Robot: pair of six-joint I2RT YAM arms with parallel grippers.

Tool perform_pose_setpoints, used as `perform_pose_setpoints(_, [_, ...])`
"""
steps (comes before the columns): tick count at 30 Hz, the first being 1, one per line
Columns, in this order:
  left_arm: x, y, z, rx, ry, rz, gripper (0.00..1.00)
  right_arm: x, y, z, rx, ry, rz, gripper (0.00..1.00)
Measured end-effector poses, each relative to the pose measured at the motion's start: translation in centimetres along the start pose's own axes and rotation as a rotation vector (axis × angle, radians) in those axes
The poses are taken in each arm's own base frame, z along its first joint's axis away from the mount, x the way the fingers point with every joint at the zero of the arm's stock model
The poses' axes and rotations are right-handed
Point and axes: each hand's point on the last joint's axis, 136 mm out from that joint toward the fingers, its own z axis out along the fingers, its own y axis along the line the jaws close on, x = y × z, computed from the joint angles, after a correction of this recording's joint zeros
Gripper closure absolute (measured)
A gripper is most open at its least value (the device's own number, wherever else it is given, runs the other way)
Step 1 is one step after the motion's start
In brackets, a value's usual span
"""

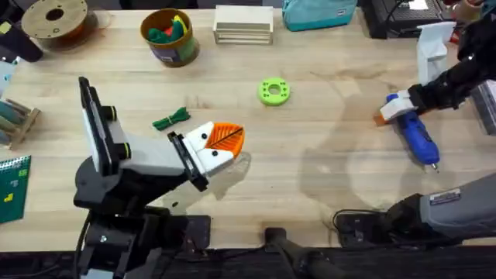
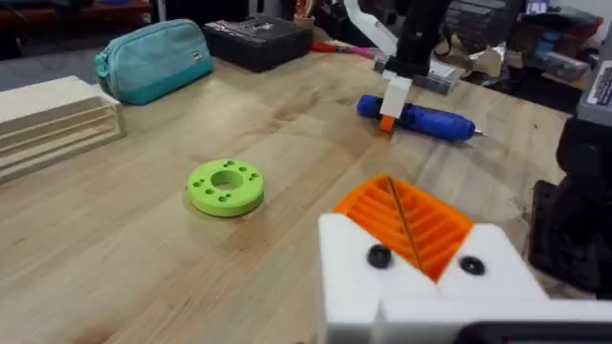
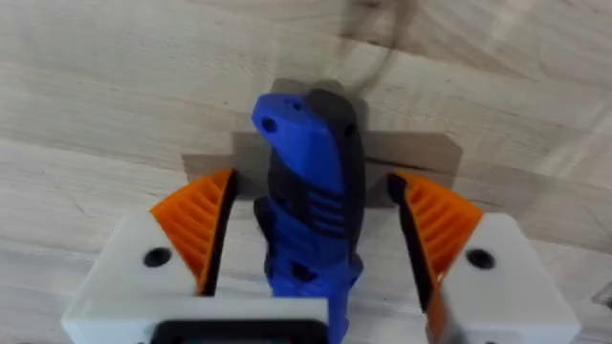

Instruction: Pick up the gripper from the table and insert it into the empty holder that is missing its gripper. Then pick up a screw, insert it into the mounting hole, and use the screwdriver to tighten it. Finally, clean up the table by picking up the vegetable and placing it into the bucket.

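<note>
Both arms are black with yellow-ringed joints; their white fingers [image 3: 143, 258] carry orange ribbed pads [image 3: 201, 215] and dark screws.

light wooden table [image 1: 325, 54]; dark clutter behind

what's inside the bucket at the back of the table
The bucket holds colourful toy foods: green, red and yellow pieces show above its rim. What lies lower down, beneath those pieces and behind the bucket's wall, is covered and cannot be made out. The dark green vegetable lies on the table.

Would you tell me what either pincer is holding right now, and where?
Nothing: the right pincer straddles the screwdriver rear end, open; the left is shut, empty.
</note>
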Motion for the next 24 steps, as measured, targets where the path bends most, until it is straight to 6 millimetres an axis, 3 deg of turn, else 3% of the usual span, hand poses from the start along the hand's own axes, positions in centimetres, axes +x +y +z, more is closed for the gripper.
perform_pose_setpoints(3, [-0.01,0.00,0.00,0.000,0.000,0.000,0.996,-0.07,0.22,0.02,-0.012,-0.005,-0.005,0.192])
perform_pose_setpoints(6, [0.00,0.00,0.00,0.000,0.000,0.000,0.996,-0.23,0.41,0.02,-0.022,-0.014,-0.012,0.479])
perform_pose_setpoints(11, [0.00,0.00,0.00,0.000,0.000,0.000,0.996,-0.30,0.37,0.02,-0.020,-0.017,-0.016,0.534])
perform_pose_setpoints(21, [0.00,0.00,0.00,0.000,0.000,0.000,0.996,-0.66,-0.31,-0.05,0.018,-0.035,-0.021,0.948])
perform_pose_setpoints(24, [0.00,0.01,0.00,0.000,0.000,0.000,0.996,-0.65,-0.17,-0.16,0.018,-0.044,-0.022,0.969])
